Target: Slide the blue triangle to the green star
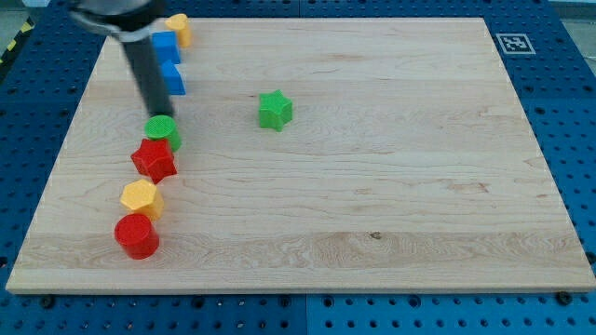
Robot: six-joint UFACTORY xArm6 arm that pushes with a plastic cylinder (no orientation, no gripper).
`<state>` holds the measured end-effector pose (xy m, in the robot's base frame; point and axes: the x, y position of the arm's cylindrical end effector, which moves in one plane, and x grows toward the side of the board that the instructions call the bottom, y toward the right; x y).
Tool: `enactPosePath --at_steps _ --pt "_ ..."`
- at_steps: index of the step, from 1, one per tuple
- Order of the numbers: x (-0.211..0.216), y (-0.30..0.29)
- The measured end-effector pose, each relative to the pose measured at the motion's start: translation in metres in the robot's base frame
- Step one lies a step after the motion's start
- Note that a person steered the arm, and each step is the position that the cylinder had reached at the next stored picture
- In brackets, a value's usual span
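End effector is a bare rod, nothing to open or close; my tip [160, 115] down on surface [372, 214], just above green cylinder [163, 131]. Blue triangle [173, 79] just up-right of tip, partly hidden. Green star [275, 110] well right. Best: get behind triangle's left side, push right steadily, avoid blue block [166, 46].

Blue triangle [174, 80] flat near board's upper left, partly behind my rod; green star [275, 110] at its 4 o'clock, well apart.

Star [275, 110] sitting alone mid-board [391, 186]; seven other blocks [154, 160] lining up along the left edge, top corner downward.
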<state>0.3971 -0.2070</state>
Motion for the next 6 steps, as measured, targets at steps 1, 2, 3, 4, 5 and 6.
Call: enactPosePath --at_steps 1,2,3,4,5,6 --pt "-0.03 -0.027" --pt "-0.051 -0.027" --pt "-0.059 -0.018" --pt "-0.061 0.005" --pt "-0.06 0.032" --pt "-0.055 0.056"
